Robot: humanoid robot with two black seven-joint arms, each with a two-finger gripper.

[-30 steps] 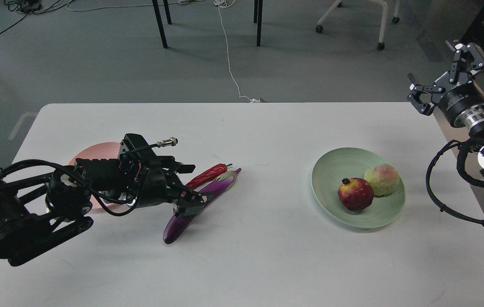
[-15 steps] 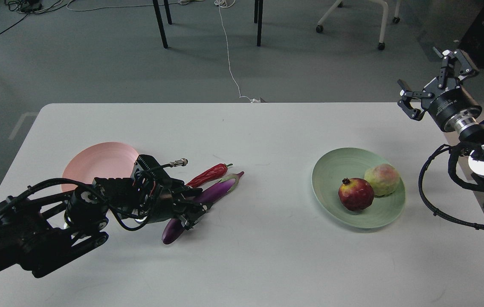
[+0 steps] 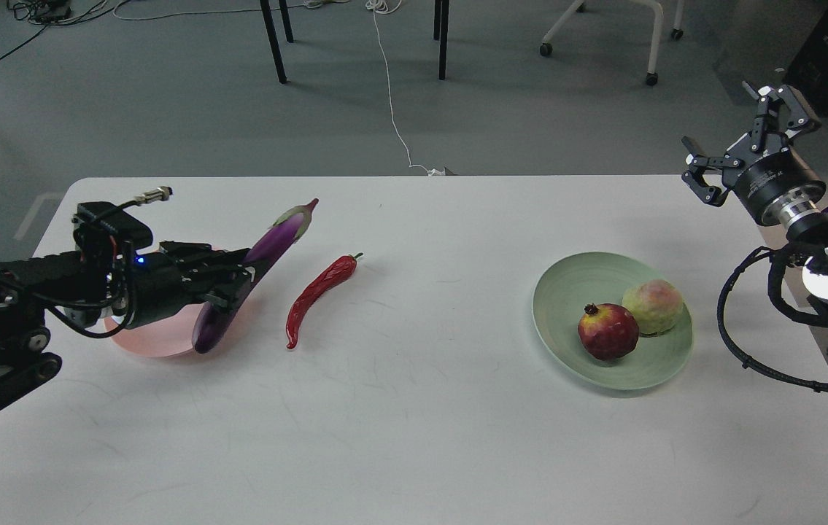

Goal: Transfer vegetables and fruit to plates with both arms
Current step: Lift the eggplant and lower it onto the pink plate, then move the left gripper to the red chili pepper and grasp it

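My left gripper [image 3: 235,273] is shut on the purple eggplant [image 3: 268,244] and holds it tilted, its lower end over the right edge of the pink plate [image 3: 155,339], its cap pointing up and right. The plate is mostly hidden by my left arm. The red chili pepper [image 3: 317,295] lies on the table just right of the eggplant. The pale green plate [image 3: 567,292] at the right holds the pomegranate [image 3: 608,331] and the yellow-green fruit [image 3: 653,307]. My right gripper [image 3: 742,138] is open and empty, raised beyond the table's far right corner.
The white table [image 3: 421,437] fills the view. Its far edge runs behind the plates. Beyond it on the grey floor are chair legs [image 3: 275,40], a white cable [image 3: 392,95] and a wheeled chair base [image 3: 647,44].
My left gripper closed on the eggplant, lifted it and carried it left to the pink plate. The chili pepper was shifted and now lies alone. The right arm barely moved.
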